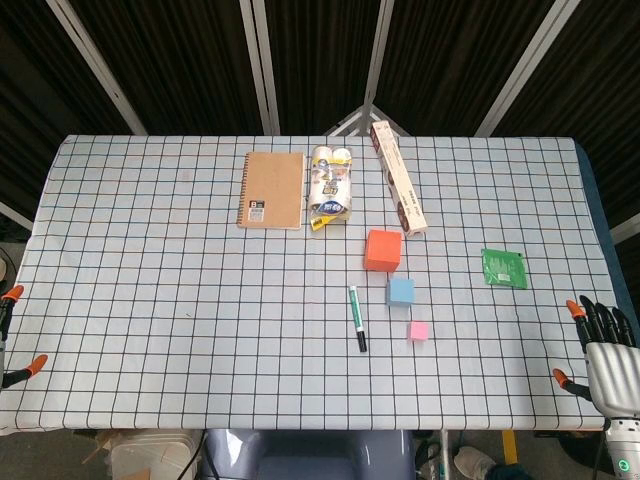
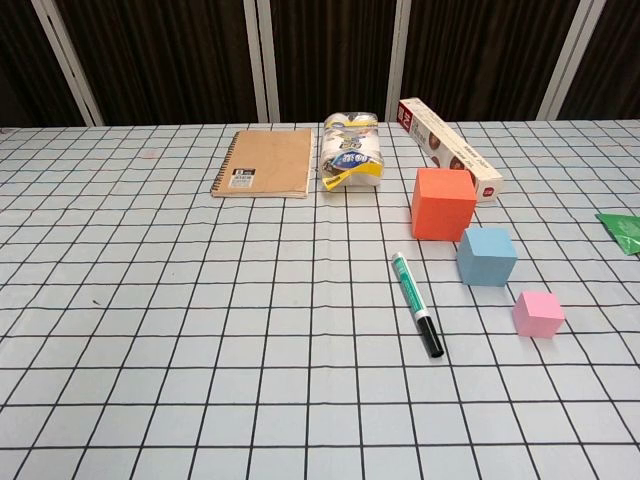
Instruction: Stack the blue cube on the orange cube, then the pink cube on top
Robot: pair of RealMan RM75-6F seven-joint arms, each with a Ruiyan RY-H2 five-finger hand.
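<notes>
table [image 1: 150, 330] under a black-gridded pale cloth, dark slatted wall [image 1: 180, 60] behind, right hand [image 1: 605, 350] spread, left hand [image 1: 12, 335] unclear

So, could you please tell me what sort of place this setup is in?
Probably a robot test station rather than a home or office: a table under a checked cloth, a dark curtain on metal poles behind it, and cubes laid out as props, such as the orange cube.

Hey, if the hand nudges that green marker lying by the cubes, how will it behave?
The green marker looks round-bodied and lies flat on the table, so a sideways nudge would probably roll it. It looks rigid and likely light. The blue cube stands close on its right and might stop it.
</notes>
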